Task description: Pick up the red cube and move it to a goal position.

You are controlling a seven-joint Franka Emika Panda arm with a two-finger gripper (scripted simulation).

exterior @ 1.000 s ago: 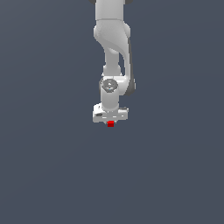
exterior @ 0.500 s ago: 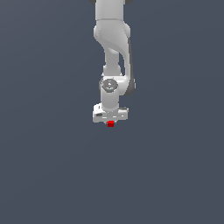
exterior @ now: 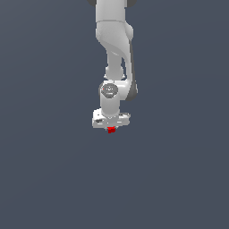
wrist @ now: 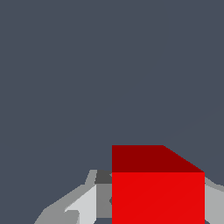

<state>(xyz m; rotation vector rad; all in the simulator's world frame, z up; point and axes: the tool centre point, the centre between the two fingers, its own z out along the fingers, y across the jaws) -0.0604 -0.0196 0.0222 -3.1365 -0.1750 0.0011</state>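
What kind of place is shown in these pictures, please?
Most likely a bare simulated test scene: a flat, uniform grey-blue background without furniture, a plainly rendered white robot arm, and its gripper shut on a red cube.

The red cube (exterior: 111,129) is a tiny, bright red, solid-coloured block with flat, unmarked faces. In the exterior view it sits near the middle of the scene, directly under the white tool (exterior: 111,127) and touching it, much narrower than the tool's width. In the wrist view the red cube (wrist: 157,192) shows a bright face and a darker, shaded face, with grey fingers (wrist: 83,203) on either side of it.
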